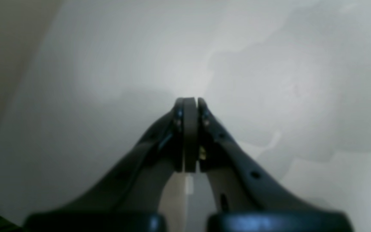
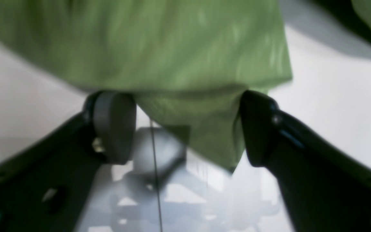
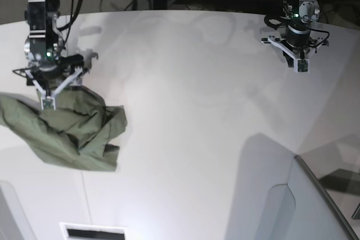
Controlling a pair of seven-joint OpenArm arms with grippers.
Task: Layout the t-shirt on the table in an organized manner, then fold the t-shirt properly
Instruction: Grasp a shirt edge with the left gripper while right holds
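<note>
The t-shirt [image 3: 64,130] is seen crumpled at the table's [image 3: 191,99] left edge, directly beneath the spread right gripper [image 2: 185,129], whose jaws straddle a fold, while the left gripper [image 1: 191,103], pressed together, is held well apart near the far right corner.

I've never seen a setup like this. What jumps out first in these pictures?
The crumpled green t-shirt stands out, bunched at the left side of the big white table in the base view. The right gripper sits right at it, its jaws wide apart with a fold of cloth between them. Far across the table the left gripper hangs over bare white surface, jaws pressed together and holding nothing.
</note>
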